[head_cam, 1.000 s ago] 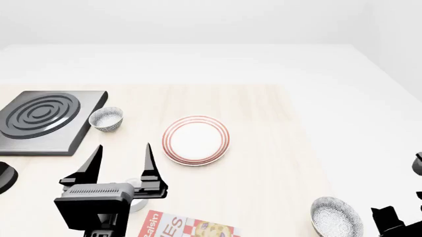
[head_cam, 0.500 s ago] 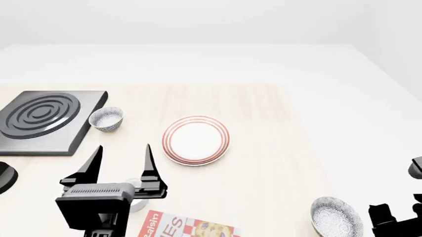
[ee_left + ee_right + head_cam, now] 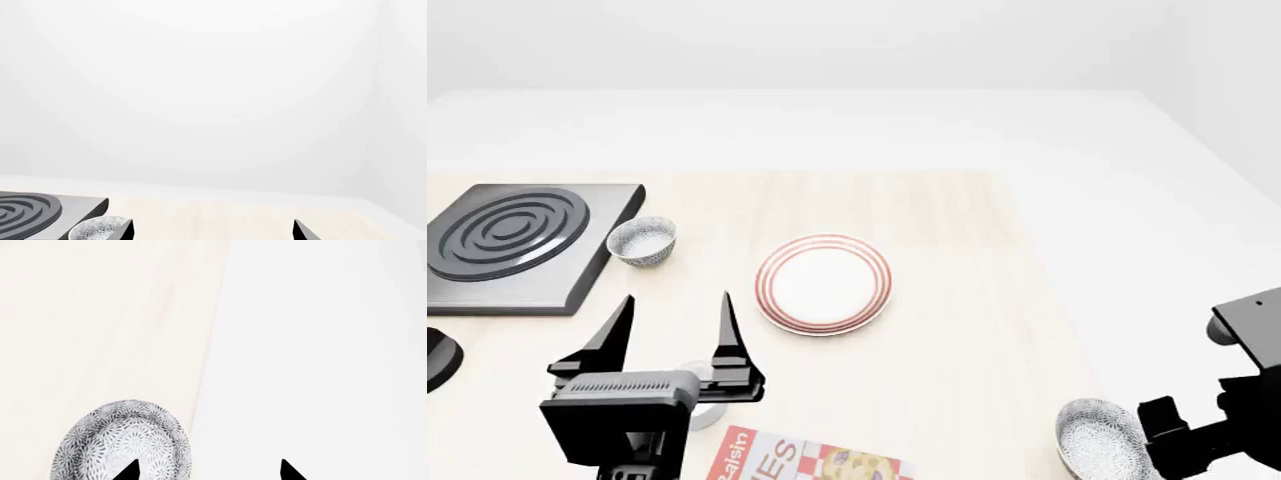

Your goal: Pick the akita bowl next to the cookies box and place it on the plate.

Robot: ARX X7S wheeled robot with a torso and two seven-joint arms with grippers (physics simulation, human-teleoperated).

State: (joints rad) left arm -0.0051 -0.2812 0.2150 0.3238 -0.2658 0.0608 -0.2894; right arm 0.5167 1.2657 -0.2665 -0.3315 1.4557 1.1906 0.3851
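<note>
The akita bowl point(image 3: 1098, 440) sits at the near right of the table, to the right of the cookies box point(image 3: 807, 460), and is seen from above in the right wrist view point(image 3: 123, 442). My right gripper point(image 3: 208, 471) hangs open over it, with one fingertip point(image 3: 129, 471) above the bowl's inside and the other beyond its rim. In the head view my right arm point(image 3: 1201, 435) covers the bowl's right rim. The plate point(image 3: 823, 284) lies mid-table. My left gripper point(image 3: 677, 297) stands open and holds nothing, left of the plate.
A second speckled bowl point(image 3: 642, 241) stands beside the black stove plate point(image 3: 514, 245) at the far left, also in the left wrist view point(image 3: 97, 229). A small white cup point(image 3: 701, 410) shows under my left gripper. The table's right edge point(image 3: 207, 360) runs past the akita bowl.
My right arm has come in from the right edge and risen, now reaching over the akita bowl's right rim. The left arm and all objects have stayed put.
</note>
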